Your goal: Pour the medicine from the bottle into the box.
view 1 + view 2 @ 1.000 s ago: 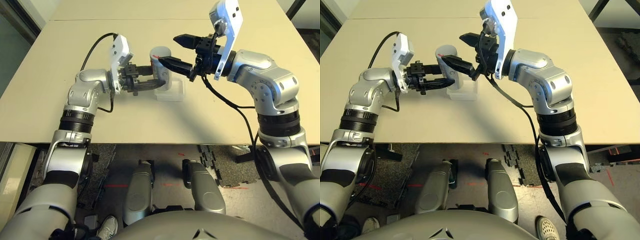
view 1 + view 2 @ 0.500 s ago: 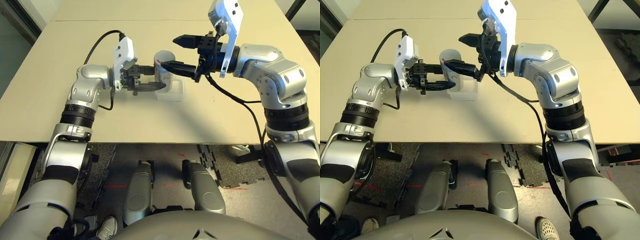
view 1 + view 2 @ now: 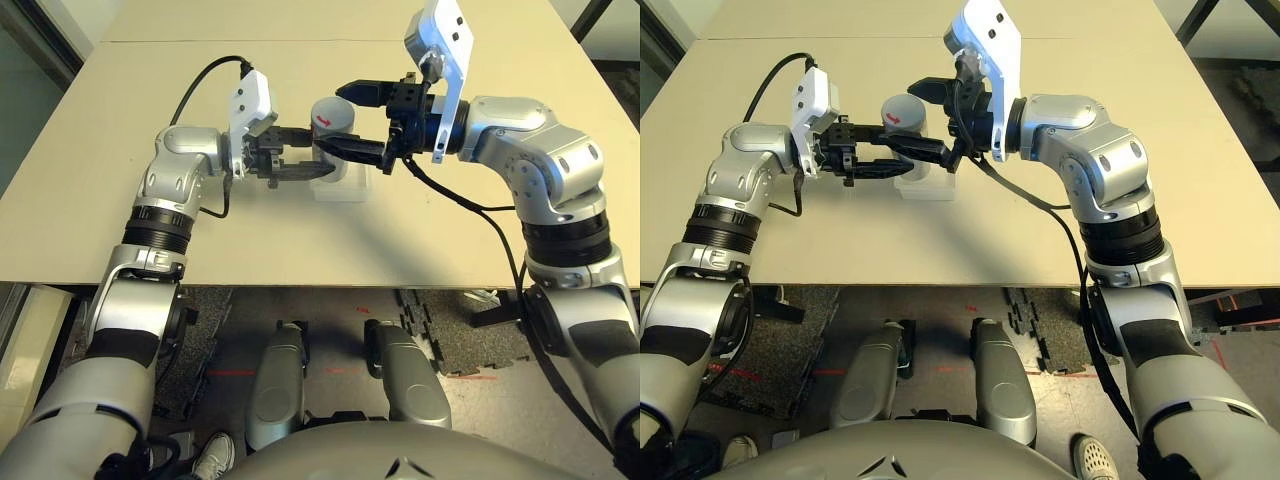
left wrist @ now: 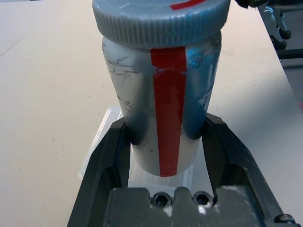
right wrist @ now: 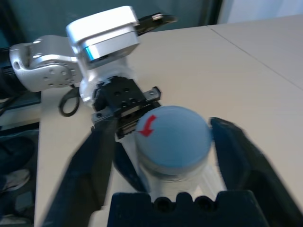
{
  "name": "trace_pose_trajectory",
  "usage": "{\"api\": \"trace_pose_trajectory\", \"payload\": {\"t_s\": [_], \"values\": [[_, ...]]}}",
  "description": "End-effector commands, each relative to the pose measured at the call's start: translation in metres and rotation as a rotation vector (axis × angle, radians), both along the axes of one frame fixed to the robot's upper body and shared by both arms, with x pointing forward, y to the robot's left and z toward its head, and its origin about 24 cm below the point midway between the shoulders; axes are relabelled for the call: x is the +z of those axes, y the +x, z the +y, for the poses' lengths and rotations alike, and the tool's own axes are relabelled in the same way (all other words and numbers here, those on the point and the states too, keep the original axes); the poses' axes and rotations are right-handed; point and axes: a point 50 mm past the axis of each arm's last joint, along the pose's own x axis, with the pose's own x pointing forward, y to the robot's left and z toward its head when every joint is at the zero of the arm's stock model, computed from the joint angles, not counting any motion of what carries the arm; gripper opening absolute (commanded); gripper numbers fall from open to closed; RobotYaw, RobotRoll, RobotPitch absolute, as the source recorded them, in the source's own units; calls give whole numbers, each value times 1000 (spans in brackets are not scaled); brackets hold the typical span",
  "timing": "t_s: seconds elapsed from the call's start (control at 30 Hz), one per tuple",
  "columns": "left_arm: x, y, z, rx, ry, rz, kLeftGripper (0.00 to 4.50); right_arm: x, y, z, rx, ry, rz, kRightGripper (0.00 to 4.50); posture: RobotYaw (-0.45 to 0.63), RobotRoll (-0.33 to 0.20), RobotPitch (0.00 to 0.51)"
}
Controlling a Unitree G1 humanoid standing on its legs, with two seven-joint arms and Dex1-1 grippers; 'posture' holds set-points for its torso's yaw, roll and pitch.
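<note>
- The bottle (image 4: 135,101) was gripped and upright, but its round cap (image 5: 175,142), marked with a red arrow (image 5: 147,126), was on – so the opening and the pouring appeared to be left to do.
- The clear, shallow box (image 3: 342,194) sat on the pale table (image 3: 425,245), under or just beside the raised bottle; which of the two was hard to tell.
- The left gripper (image 4: 165,126) held the bottle, one finger pressed to each side of its body, its forearm reaching in from the left.
- The right gripper (image 5: 161,127) reached in from the opposite side, fingers spread around the cap with gaps showing – likely lining up to grasp and unscrew it.
</note>
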Motion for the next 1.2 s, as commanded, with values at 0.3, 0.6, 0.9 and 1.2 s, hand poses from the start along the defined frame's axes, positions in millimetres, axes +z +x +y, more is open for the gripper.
{"api": "trace_pose_trajectory", "payload": {"t_s": [0.3,0.6,0.9,1.2], "values": [[2,-3,-5,-15,-5,-2,2355,-6,-1,-1,17,-10,10,151,46,0,151],[2,-2,-2,-3,-2,-4,2355,0,2,-2,-5,52,39,404,50,0,156],[0,0,2,17,9,-4,2355,9,-3,3,0,88,77,3506,50,0,157],[0,2,3,24,9,-10,2355,7,-5,3,-7,61,76,4500,41,0,160]]}}
